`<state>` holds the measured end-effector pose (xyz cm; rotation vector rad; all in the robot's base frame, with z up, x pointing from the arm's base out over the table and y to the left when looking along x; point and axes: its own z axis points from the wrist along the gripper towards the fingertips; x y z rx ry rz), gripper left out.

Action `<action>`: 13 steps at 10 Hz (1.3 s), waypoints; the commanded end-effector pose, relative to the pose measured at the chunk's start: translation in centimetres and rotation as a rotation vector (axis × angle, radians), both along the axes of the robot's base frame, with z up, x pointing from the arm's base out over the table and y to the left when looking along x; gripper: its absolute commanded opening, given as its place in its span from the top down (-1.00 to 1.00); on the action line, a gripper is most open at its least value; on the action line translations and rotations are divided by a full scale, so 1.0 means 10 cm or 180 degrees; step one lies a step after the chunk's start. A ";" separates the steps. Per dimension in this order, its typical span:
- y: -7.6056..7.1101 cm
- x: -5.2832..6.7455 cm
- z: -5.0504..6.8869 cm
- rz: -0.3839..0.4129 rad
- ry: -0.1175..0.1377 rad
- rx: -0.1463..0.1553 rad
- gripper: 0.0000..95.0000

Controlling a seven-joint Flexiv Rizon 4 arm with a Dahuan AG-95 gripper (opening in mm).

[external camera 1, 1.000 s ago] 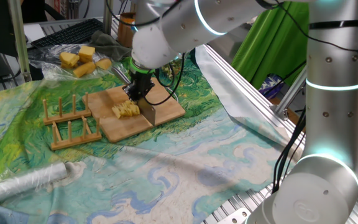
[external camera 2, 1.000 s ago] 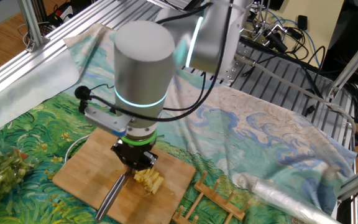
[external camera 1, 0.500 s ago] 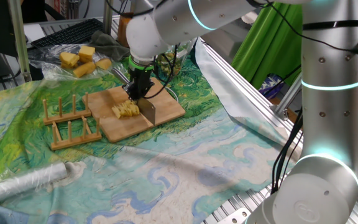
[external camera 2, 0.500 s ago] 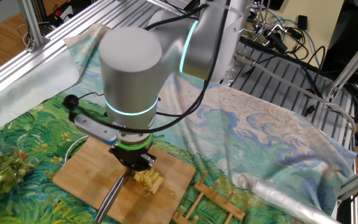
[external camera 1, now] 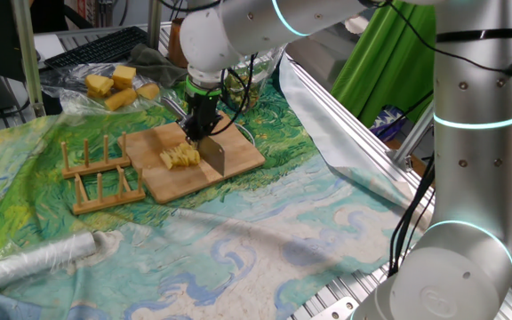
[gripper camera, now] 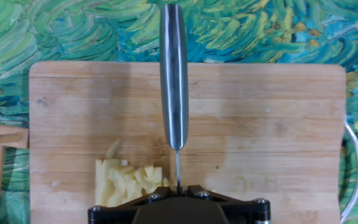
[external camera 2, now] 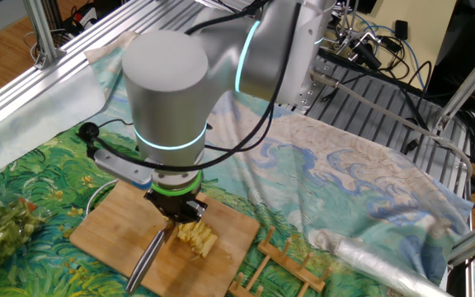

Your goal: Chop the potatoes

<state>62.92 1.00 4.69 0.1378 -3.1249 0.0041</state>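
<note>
Wooden board [external camera 1: 229, 156]: lies flat on painted cloth [external camera 1: 265, 222]. Knife [gripper camera: 173, 81]: upright over the board, beside the slices. Gripper [external camera 2: 176, 216]: clenched on the knife. Potatoes [gripper camera: 124, 180]: cluster of pale slices on the board, beneath the gripper.

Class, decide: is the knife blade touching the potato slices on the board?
Cannot tell. In the hand view the knife runs beside the potato slices, with no plain contact or gap.

Arm reaching down from above, gripper [external camera 1: 201, 135] pointing straight down, jaws clamped tight (on knife [gripper camera: 173, 81] spine).
</note>
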 end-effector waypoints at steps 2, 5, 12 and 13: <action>-0.03 0.01 0.13 -0.0026 0.0066 0.0033 1.00; 0.07 -0.04 0.39 0.0027 0.0111 0.0068 1.00; 0.91 -0.10 0.93 -0.0344 0.0247 0.0029 1.00; 1.01 -0.13 0.96 -0.0387 0.0243 0.0031 1.00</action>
